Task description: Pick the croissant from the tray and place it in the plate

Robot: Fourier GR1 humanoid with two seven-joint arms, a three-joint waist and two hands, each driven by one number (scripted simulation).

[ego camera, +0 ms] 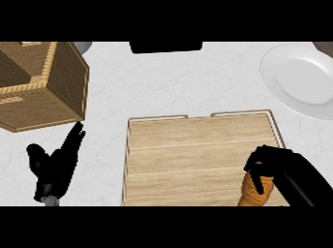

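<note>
A golden-brown croissant (255, 193) lies at the near right corner of the wooden tray (190, 155). My right hand (278, 162) is on top of it, fingers curled round its upper end, hiding much of it. The white plate (305, 82) sits on the counter at the far right, beyond the tray's corner, with nothing on it. My left hand (55, 164) rests open to the left of the tray, fingers pointing up.
A wicker basket (34, 82) stands at the far left. A dark object (166, 46) sits at the far edge behind the tray. The white marble counter (162, 82) lies bare between basket, tray and plate.
</note>
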